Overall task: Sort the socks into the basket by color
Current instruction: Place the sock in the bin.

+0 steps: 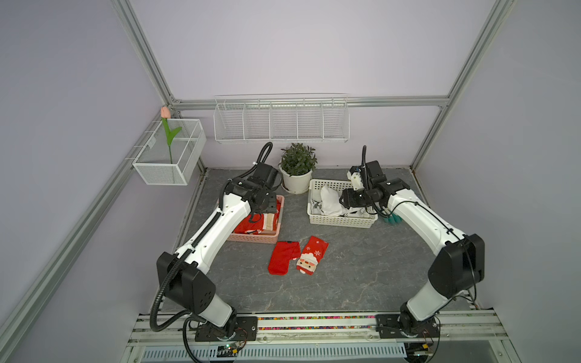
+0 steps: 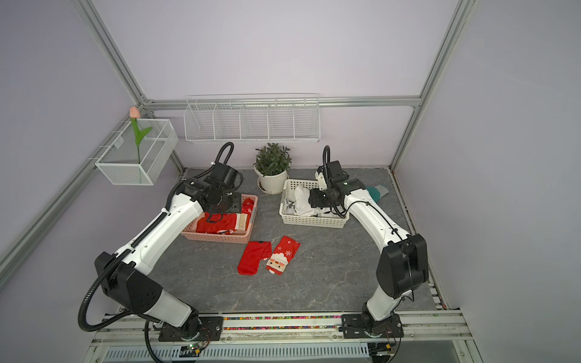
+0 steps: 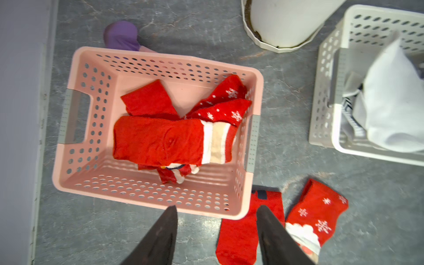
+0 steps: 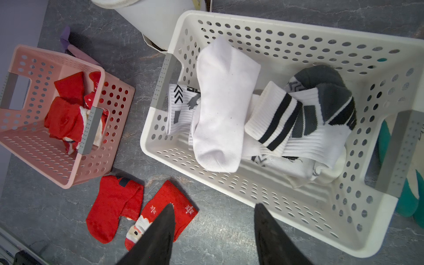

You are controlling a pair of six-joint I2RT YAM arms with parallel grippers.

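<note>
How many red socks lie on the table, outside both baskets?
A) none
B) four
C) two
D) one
C: a plain red sock and a Santa sock lie side by side on the table, just in front of the pink basket.

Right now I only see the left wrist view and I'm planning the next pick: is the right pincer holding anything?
Observer: No, the right pincer is open and empty over the white perforated plastic basket.
Operator: What else lies in that basket?
Observer: Several white fabric socks with black and grey stripes, beside the plain white sock.
Operator: Anything beyond it?
Observer: Yes, teal-and-white gloves on the grey table, at the basket's side on the robot's right.
</note>
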